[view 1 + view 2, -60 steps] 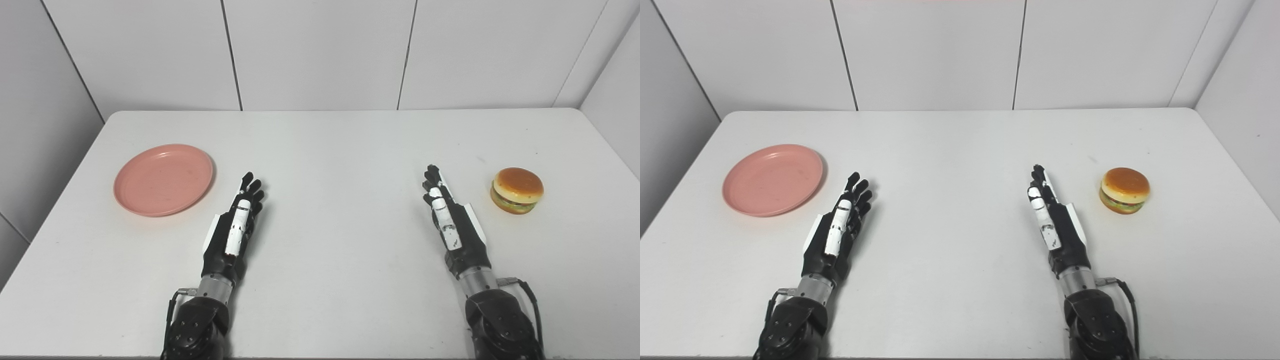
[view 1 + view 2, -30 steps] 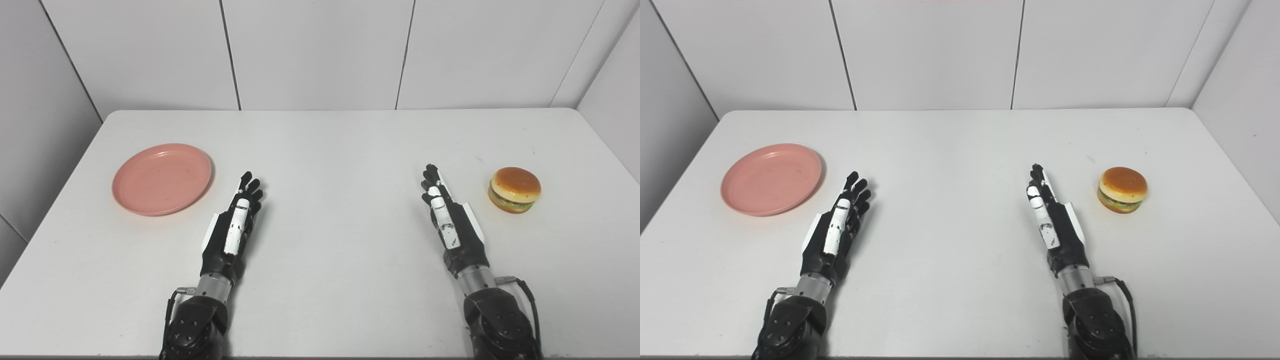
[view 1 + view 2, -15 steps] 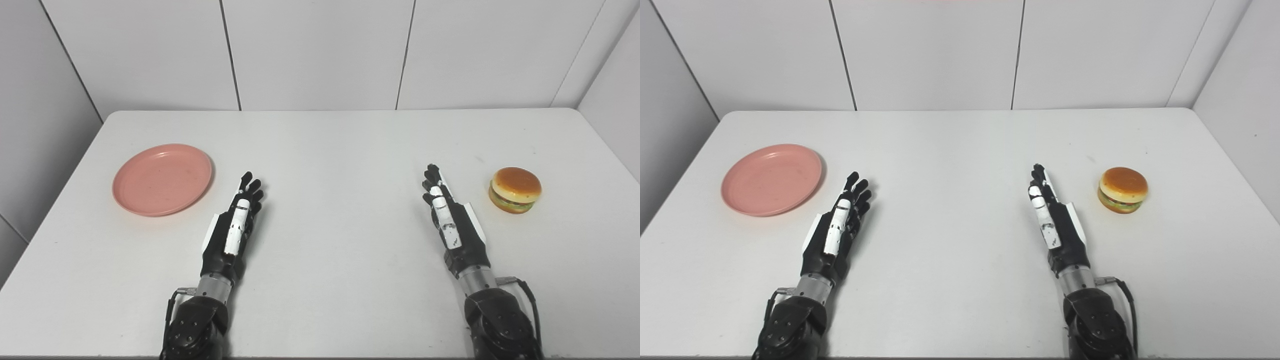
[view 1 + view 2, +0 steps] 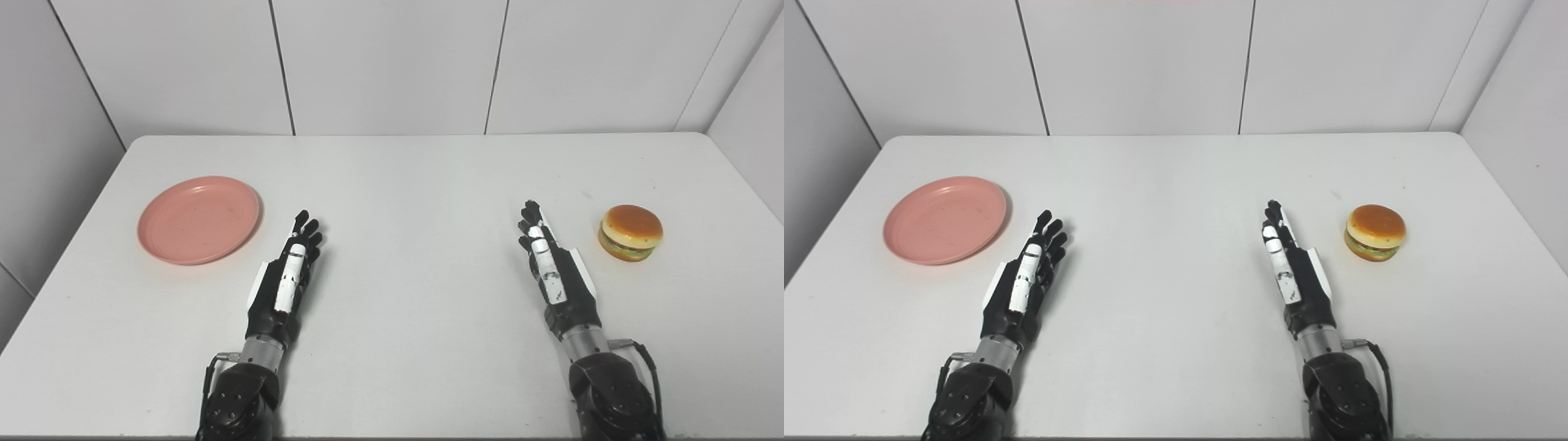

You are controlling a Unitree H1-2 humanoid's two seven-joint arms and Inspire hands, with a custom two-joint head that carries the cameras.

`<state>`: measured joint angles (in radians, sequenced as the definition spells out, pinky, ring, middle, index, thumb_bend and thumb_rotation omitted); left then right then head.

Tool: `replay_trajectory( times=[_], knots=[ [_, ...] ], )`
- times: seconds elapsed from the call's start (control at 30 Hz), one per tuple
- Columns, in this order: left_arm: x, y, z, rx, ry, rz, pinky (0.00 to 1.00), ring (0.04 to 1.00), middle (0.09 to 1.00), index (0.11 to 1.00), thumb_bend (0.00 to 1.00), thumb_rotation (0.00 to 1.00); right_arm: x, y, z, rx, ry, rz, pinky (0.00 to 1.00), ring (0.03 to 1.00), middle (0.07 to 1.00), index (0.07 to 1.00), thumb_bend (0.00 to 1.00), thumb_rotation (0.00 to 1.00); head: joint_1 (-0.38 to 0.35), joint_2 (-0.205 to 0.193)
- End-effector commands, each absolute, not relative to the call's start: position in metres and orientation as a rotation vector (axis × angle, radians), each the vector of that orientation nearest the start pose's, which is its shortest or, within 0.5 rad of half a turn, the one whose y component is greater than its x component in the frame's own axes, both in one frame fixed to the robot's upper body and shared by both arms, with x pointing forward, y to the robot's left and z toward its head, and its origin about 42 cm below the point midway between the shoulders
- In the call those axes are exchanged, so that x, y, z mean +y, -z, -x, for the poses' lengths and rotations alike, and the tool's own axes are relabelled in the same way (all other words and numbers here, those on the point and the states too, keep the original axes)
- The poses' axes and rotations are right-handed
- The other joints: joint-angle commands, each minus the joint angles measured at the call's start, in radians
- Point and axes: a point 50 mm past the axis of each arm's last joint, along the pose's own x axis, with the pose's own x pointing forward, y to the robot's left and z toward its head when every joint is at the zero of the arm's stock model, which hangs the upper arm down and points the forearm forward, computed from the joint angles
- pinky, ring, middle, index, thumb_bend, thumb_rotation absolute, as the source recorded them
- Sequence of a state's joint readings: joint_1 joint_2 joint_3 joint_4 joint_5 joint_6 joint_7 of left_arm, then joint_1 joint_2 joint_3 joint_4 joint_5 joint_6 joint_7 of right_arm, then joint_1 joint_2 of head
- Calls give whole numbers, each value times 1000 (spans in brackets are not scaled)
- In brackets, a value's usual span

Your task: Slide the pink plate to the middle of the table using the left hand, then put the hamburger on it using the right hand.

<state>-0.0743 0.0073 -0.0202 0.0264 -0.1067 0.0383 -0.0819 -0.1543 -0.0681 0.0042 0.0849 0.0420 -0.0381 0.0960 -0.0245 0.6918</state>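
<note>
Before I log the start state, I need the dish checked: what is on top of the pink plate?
Nothing: the pink plate is bare. The hamburger sits apart on the table. What lies under the plate is hidden.

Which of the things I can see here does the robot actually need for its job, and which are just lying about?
Needed for the job:
- pink plate, at the table's left
- hamburger, at the right
- left hand, open
- right hand, open

Just there:
- white table; nothing else lies on it
</note>
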Motion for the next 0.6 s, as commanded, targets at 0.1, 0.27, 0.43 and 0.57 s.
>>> replay_trajectory(
  times=[0.1, 0.27, 0.43, 0.57],
  knots=[
    [196, -109, -312, -10, 130, 84, 1000, 978, 984, 980, 361, 1000, -215, -113, -330, -113, -124, 19, 1000, 997, 1000, 1000, 307, 1000, 1, 1],
    [196, -110, -311, -10, 128, 78, 1000, 975, 982, 980, 361, 1000, -216, -112, -330, -109, -128, 24, 1000, 999, 1000, 1000, 296, 1000, 1, 2],
    [196, -109, -312, -13, 126, 84, 1000, 975, 982, 980, 353, 1000, -215, -112, -330, -106, -123, 16, 1000, 997, 1000, 1000, 288, 1000, 3, -2],
    [193, -106, -312, -11, 131, 90, 1000, 975, 982, 979, 364, 1000, -219, -111, -329, -105, -124, 31, 1000, 999, 1000, 1000, 292, 1000, 53, -17]
  ],
)
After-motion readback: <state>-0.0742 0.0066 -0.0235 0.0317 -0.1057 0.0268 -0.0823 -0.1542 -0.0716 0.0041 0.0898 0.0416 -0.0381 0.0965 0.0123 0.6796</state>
